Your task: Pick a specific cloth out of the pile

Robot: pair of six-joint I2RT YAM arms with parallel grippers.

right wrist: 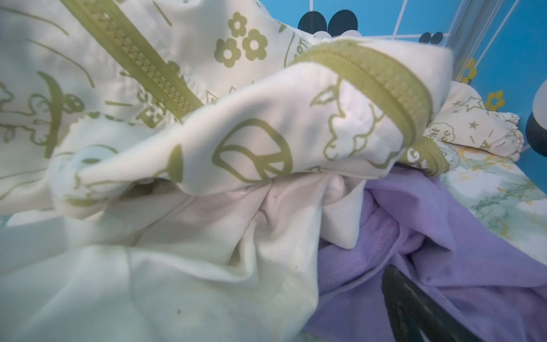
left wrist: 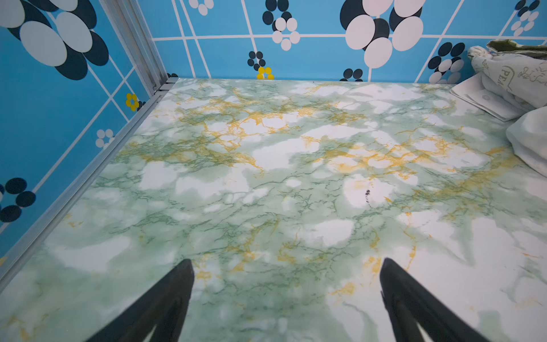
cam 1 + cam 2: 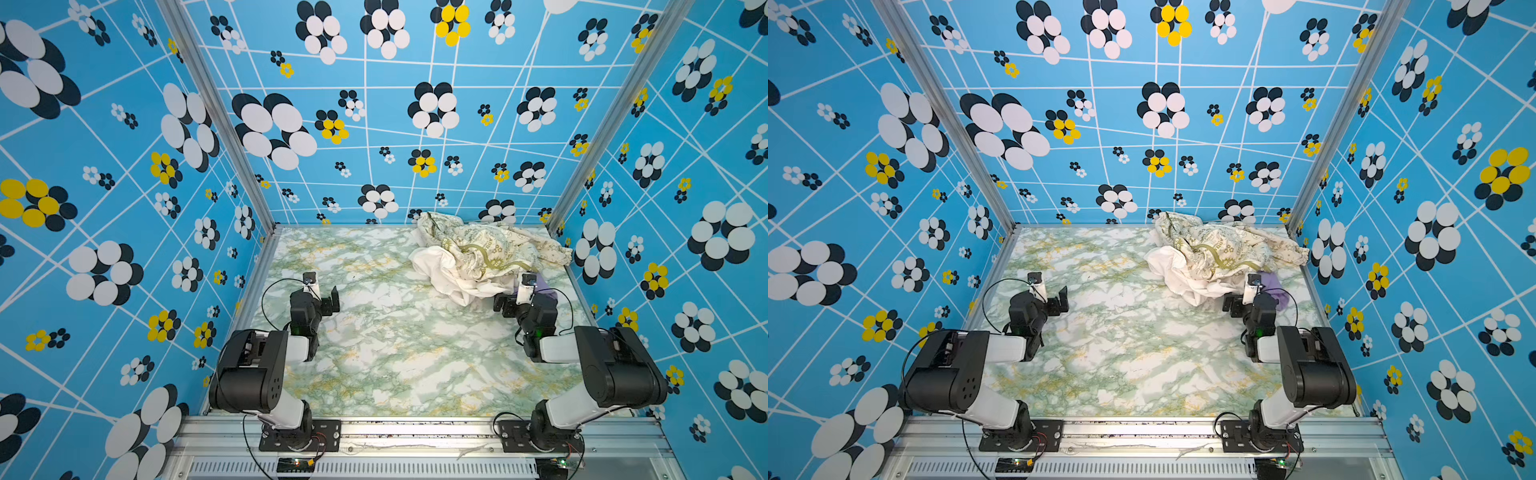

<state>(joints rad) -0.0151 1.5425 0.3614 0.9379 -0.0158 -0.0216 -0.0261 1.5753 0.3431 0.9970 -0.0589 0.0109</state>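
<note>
1. Blue flowered walls enclosed a green marbled table (image 3: pixel 395 353), with the pile (image 3: pixel 478 257) heaped in its far right corner.
2. Only part of the cloth (image 1: pixel 444 237) showed, lavender, tucked under the white cloth (image 1: pixel 177 281) and printed cloth (image 1: pixel 266 133) at the pile's near right edge.
3. It looked thin, soft and light, likely to drag its neighbours; the exposed purple fold seemed the best hold.
4. Right gripper (image 3: pixel 505 305) sat spread against the pile, one finger (image 1: pixel 414 311) over purple, apparently gripping nothing.
5. Left gripper (image 2: pixel 287 296) stood spread and empty, well apart.
</note>
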